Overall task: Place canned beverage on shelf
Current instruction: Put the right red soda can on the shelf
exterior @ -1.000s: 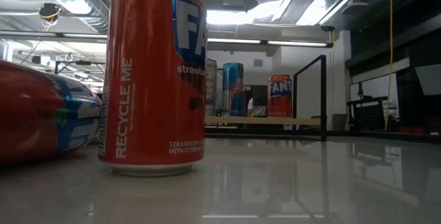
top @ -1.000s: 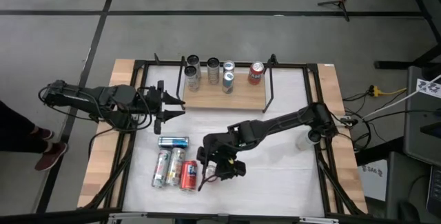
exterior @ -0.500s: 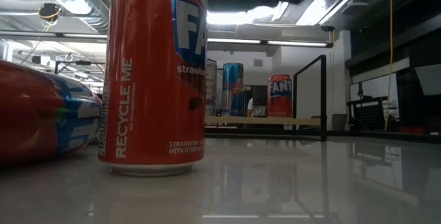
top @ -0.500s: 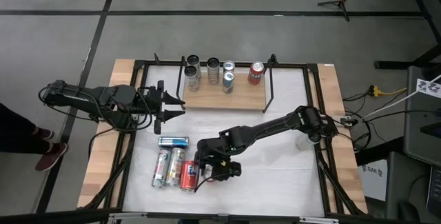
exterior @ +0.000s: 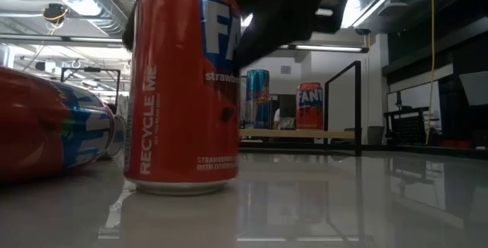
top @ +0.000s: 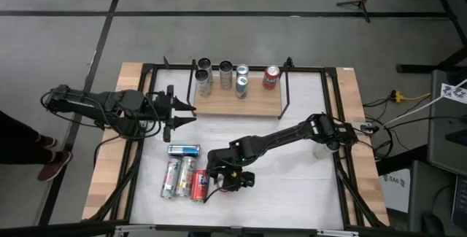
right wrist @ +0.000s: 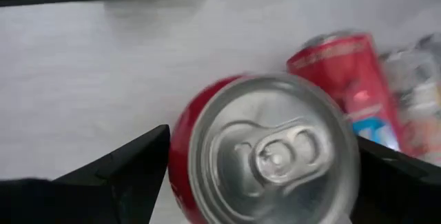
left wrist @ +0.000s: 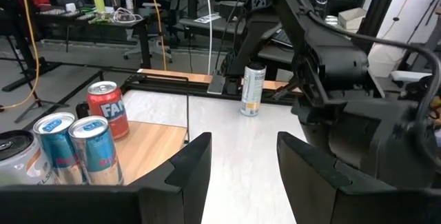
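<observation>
The right gripper (top: pixel 205 184) straddles the top of an upright red can (top: pixel 199 187), fingers spread wide on either side, not visibly clamping it. Just beside it lie four more cans (top: pixel 178 176). Well beyond stands the shelf (top: pixel 238 103) carrying six upright cans (top: pixel 235 77). The left gripper (top: pixel 182 111), fingers apart and empty, waits beside the shelf's end.

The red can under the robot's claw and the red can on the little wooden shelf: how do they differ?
The red can at the right gripper stands on the white table near the front, beside cans lying on their sides; the red can on the shelf stands at the right end of the shelf with other upright cans. The right gripper sits open around the first; nothing touches the second. Both stand upright.
</observation>
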Robot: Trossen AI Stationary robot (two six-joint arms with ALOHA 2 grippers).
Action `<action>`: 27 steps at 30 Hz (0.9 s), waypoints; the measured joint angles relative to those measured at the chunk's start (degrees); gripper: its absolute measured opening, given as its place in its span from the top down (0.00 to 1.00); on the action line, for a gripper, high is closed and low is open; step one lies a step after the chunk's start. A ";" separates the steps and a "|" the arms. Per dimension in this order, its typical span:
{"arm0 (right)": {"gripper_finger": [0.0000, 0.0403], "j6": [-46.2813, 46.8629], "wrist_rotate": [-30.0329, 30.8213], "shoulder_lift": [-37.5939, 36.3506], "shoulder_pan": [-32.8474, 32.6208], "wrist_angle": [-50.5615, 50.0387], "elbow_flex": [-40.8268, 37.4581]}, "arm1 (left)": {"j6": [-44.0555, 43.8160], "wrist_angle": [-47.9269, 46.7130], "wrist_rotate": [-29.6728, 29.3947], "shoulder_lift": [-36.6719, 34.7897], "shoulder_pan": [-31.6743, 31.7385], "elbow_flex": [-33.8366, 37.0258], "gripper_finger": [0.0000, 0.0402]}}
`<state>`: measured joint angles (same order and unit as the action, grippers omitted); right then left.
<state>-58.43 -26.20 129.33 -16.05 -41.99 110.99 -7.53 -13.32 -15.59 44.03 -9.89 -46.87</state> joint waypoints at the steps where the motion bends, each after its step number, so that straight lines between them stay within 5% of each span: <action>1: 0.12 1.48 0.21 0.08 0.00 -0.11 -0.03 | 0.00 0.00 0.00 -0.02 0.00 0.00 0.61; 14: 0.12 12.15 6.67 0.47 -0.04 -0.21 -0.06 | 0.11 -0.02 0.00 0.00 0.00 0.00 0.61; 27: 0.28 12.19 7.52 0.43 -0.04 -0.16 -0.06 | 0.13 -0.06 0.00 0.00 0.00 0.00 0.61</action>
<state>-46.24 -18.68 129.75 -16.10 -42.15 110.93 -7.40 -13.38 -15.59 44.03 -9.89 -46.87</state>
